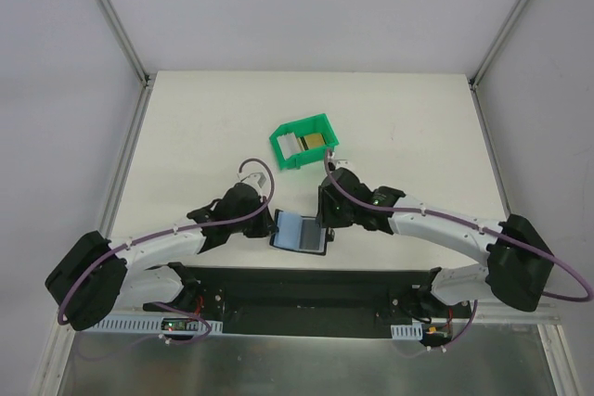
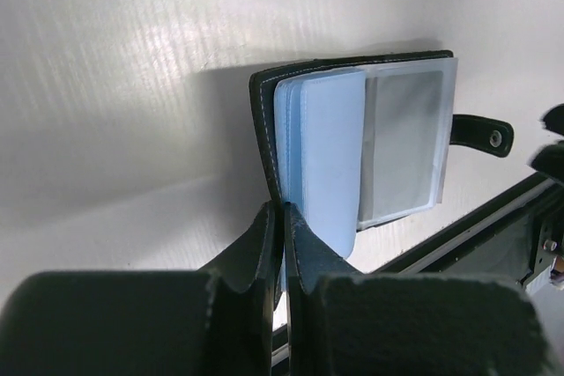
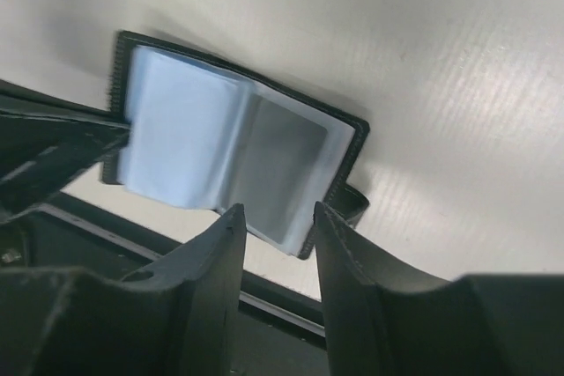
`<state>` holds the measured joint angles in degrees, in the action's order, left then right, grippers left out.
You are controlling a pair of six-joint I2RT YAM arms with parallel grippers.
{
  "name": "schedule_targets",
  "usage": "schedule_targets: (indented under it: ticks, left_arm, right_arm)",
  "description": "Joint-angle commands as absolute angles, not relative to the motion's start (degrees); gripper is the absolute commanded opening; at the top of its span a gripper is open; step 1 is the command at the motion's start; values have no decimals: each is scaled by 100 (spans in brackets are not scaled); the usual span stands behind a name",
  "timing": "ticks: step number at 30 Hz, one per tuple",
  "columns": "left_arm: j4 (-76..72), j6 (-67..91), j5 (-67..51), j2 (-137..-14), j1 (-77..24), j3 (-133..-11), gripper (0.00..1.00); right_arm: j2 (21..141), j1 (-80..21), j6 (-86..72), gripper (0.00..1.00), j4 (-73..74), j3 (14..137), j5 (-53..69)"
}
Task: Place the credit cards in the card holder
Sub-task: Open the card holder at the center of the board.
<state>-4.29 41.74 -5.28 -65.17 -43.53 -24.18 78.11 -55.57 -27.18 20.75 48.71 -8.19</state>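
Left hand pinches the open card holder by its edge; right hand hangs parted, empty. A slip could flop it shut.

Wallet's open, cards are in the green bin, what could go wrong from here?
The left gripper pinches the card holder by one edge and may slip. The right gripper, open and empty, sits close over it and could knock it. The credit cards lie inside the green bin, awkward to pinch.

Bright; glare on table (wrist views); left pincer soft-focus.
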Motion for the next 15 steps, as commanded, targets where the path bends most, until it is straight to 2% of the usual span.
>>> schedule_targets:
  ticks: [1,3,8,12,15]
  left_arm:
    - [-422,4429,-273,-6311,-4403,-2285,0]
    - [-422,4473,-220,-6249,-4403,-2268,0]
    - [-518,4483,-272,-6109,-4403,-2180,0]
    - [-571,4342,-334,-6047,-4395,-2171,1]
    - [-624,4219,-404,-5994,-4395,-2162,6]
  right_arm:
    - [7532,-5555,-2742,43,1382,4975,-389]
    - [7794,-5563,-2890,45,1265,5088,-237]
    - [8822,-5590,-3015,31,1363,5493,394]
    - [9272,-5634,-3234,29,1082,5309,343]
    - [9369,-5608,-3191,27,1081,5195,237]
